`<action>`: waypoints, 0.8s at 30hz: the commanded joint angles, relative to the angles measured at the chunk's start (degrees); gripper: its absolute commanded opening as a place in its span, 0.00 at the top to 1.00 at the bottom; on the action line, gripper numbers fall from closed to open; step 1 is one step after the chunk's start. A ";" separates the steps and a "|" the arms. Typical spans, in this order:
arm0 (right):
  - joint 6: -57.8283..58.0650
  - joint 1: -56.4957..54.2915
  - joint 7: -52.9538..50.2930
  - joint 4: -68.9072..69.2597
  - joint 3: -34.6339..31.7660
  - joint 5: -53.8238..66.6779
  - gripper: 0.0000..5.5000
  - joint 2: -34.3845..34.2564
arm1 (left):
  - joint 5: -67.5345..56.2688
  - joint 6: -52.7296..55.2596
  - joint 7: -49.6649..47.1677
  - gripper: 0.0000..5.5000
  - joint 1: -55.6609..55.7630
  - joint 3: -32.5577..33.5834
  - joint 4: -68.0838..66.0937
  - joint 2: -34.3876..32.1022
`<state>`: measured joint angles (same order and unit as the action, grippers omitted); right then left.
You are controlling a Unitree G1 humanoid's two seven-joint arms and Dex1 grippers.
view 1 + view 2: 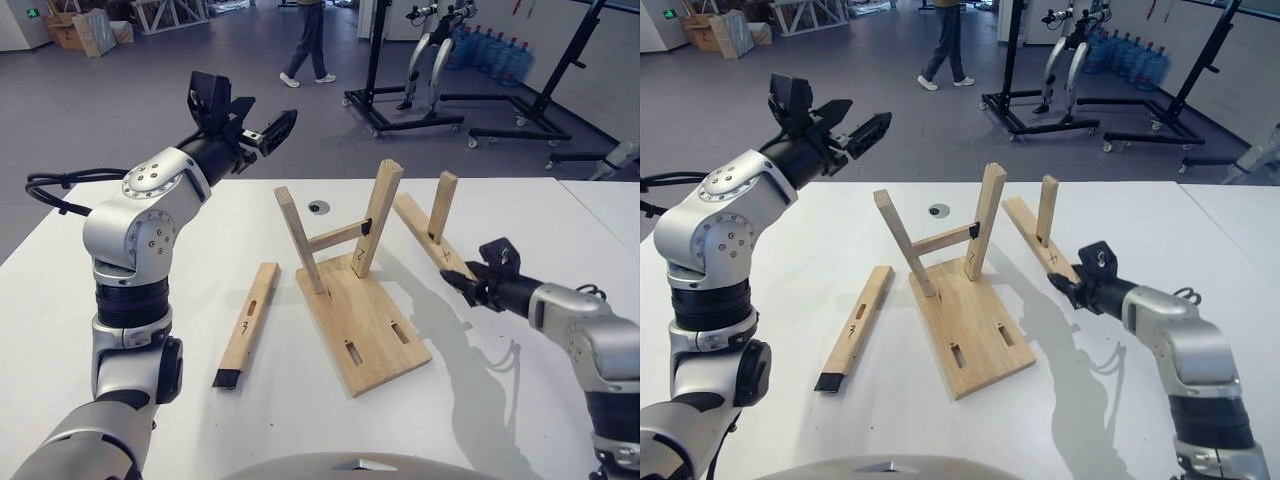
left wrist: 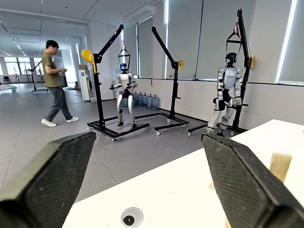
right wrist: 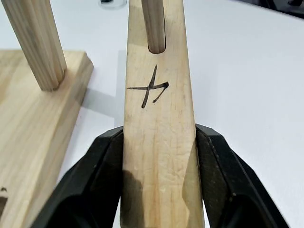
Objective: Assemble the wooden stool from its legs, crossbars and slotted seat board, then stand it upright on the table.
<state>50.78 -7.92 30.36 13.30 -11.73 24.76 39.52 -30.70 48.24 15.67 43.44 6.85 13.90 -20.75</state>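
The slotted seat board (image 1: 365,320) lies flat mid-table with two legs (image 1: 376,218) standing in it, joined by a crossbar (image 1: 337,237). To its right, held up off the table, is another leg (image 1: 428,234) marked with a pen sign, a crossbar (image 1: 441,206) sticking up from its slot. My right gripper (image 1: 466,281) is shut on that leg's (image 3: 159,118) near end, one finger (image 3: 92,175) on each side. A fourth leg (image 1: 248,323) lies flat left of the board. My left gripper (image 1: 245,118) is held high over the table's far left part, open and empty, its fingers (image 2: 47,185) spread wide.
A small round hole (image 1: 318,207) sits in the white table (image 1: 88,334) beyond the board. A second table (image 1: 610,205) adjoins on the right. Black stands (image 1: 400,100) with robots fill the floor behind.
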 commanded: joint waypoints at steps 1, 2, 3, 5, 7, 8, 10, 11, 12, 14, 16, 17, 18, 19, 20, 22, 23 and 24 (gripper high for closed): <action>3.76 -6.29 -1.40 -0.99 -3.19 2.82 0.63 -1.03 | 0.31 -0.62 0.39 0.26 2.34 -0.01 -1.39 0.41; 4.31 -8.00 -2.10 -1.24 -3.80 3.14 0.63 -1.17 | 0.15 -0.79 0.46 0.26 2.70 0.31 -1.84 0.43; 4.81 -9.28 -2.54 -1.64 -4.28 3.33 0.63 -1.15 | 0.05 -0.90 0.52 0.26 2.91 0.50 -2.15 0.44; 4.99 -9.02 -1.65 -1.84 -2.52 2.25 0.63 0.53 | 0.19 -1.16 0.59 0.26 2.93 0.43 -2.49 0.53; 4.94 -5.36 -0.19 0.04 0.67 0.90 0.63 1.98 | 0.40 -1.22 0.51 0.26 2.76 0.11 -2.29 0.68; 5.14 -3.81 0.12 0.78 1.36 0.92 0.63 1.95 | 0.44 -1.19 0.49 0.26 2.68 0.01 -2.12 0.70; 5.21 -0.80 0.44 1.94 1.56 0.99 0.63 1.75 | 0.39 -1.12 0.71 0.26 2.91 -0.02 -2.25 0.60; 4.92 0.35 0.54 2.18 1.53 0.85 0.63 1.74 | 0.36 -1.08 0.80 0.26 3.06 0.03 -2.36 0.51; 4.80 0.93 0.44 2.10 1.29 0.79 0.63 1.60 | 0.36 -1.06 0.85 0.26 3.29 0.07 -2.55 0.46; 4.70 1.76 0.75 1.90 0.98 0.79 0.63 1.85 | 0.52 -1.23 0.93 0.26 3.74 -0.14 -3.01 0.62; 4.59 3.86 1.90 1.94 1.30 0.58 0.63 2.98 | 0.59 -1.23 0.87 0.26 3.88 -0.40 -2.80 0.77; 4.72 5.10 2.36 2.13 1.26 0.63 0.63 3.32 | 0.62 -1.24 0.87 0.26 3.85 -0.48 -2.71 0.76; 4.58 6.73 2.85 2.44 1.33 0.48 0.63 3.70 | 0.61 -1.21 0.86 0.26 3.66 -0.43 -2.55 0.67; 4.30 8.46 3.11 2.34 1.39 0.28 0.63 3.70 | 0.61 -1.17 0.82 0.26 3.30 -0.34 -2.36 0.57; 3.91 10.07 3.37 2.02 1.57 0.06 0.63 3.51 | 0.59 -1.08 0.73 0.26 2.95 -0.23 -2.15 0.50; 2.48 12.64 3.63 0.65 2.20 -0.86 0.63 2.98 | 0.55 -0.86 0.49 0.26 2.45 -0.13 -1.70 0.50; 1.86 13.45 3.74 -0.07 2.43 -1.19 0.63 2.65 | 0.58 -0.84 0.44 0.26 2.43 -0.15 -1.72 0.51; 1.33 14.12 3.81 -0.53 2.55 -1.40 0.63 2.43 | 0.56 -0.77 0.38 0.26 2.43 -0.19 -1.66 0.53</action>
<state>53.59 5.35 34.06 13.68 -9.28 24.06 42.15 -30.68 46.97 16.10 45.77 6.95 11.90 -20.08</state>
